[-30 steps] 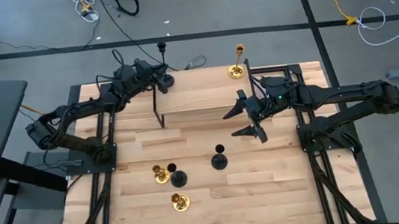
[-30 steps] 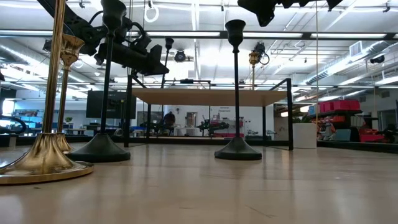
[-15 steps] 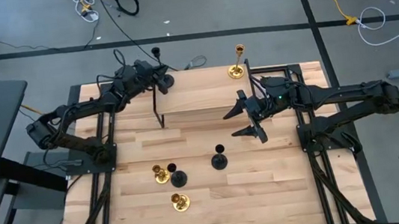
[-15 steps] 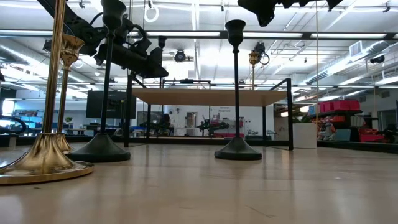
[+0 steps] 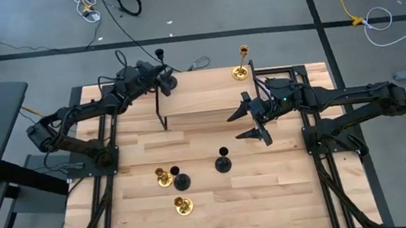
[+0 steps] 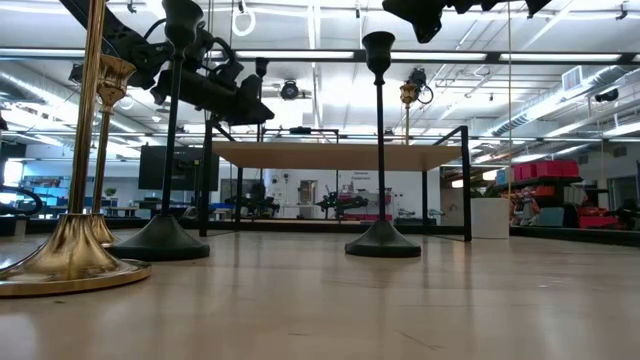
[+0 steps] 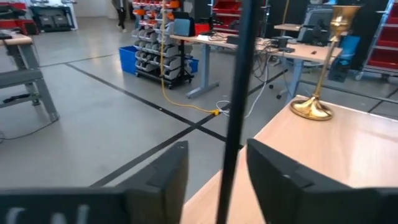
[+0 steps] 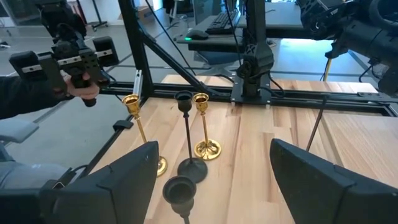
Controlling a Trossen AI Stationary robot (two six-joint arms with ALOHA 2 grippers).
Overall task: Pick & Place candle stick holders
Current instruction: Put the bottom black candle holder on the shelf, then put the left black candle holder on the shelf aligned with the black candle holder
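Black candle holder [image 5: 160,60] is sitting in the left gripper [image 5: 159,77], jaws opening around its stem, at the desk's [image 5: 288,189] far edge. Right gripper [image 5: 254,122] is hovering mid-desk, jaws wide open. Gold holder [image 5: 241,63] is standing far, four others near.

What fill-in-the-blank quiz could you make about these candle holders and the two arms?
1. The holder in the left gripper is coloured ___.
2. The right gripper, above the table, is ___.
3. The right-hand holder on the shelf is coloured ___.
4. Up front stand two black holders and ___ gold ones.

Missing words: black; open; gold; two
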